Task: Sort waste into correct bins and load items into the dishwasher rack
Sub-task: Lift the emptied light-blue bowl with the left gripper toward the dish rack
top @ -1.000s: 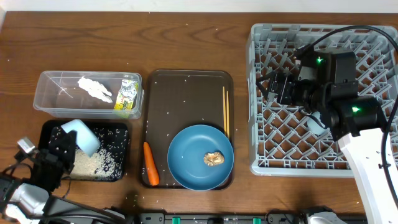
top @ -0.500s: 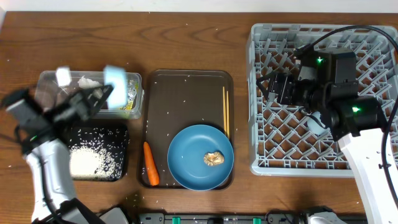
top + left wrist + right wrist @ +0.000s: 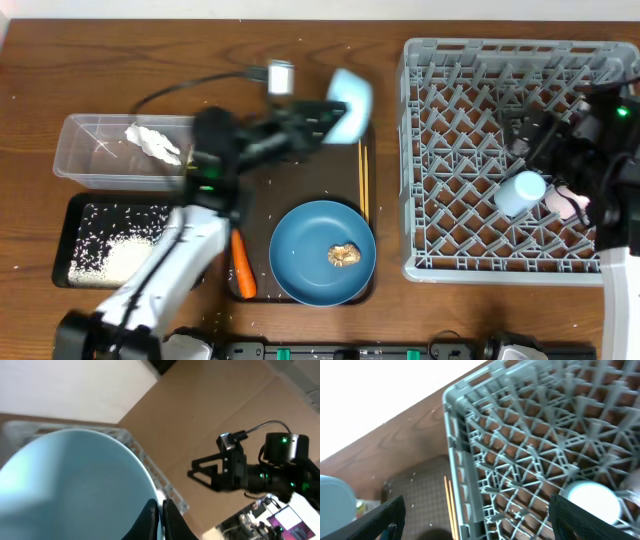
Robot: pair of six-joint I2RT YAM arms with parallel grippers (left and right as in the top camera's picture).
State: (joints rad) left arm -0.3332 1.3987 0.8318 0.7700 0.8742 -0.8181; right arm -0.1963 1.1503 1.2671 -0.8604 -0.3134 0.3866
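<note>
My left gripper is shut on the rim of the pale light-blue bowl, which hangs blurred above the far right corner of the serving tray. In the left wrist view the bowl fills the left side, with the fingers pinching its edge. The grey dishwasher rack stands at the right with a small light-blue cup and a pinkish-white cup lying in it. My right gripper hovers open over the rack. The blue plate carries a brown lump.
A carrot and chopsticks lie on the brown serving tray. The clear tub holds white tissue. Rice lies in the black tray. Loose grains dot the table.
My left arm swung from the black tray up and to the right, carrying the bowl over the serving tray. The right arm drew back to the right, uncovering the cups.
</note>
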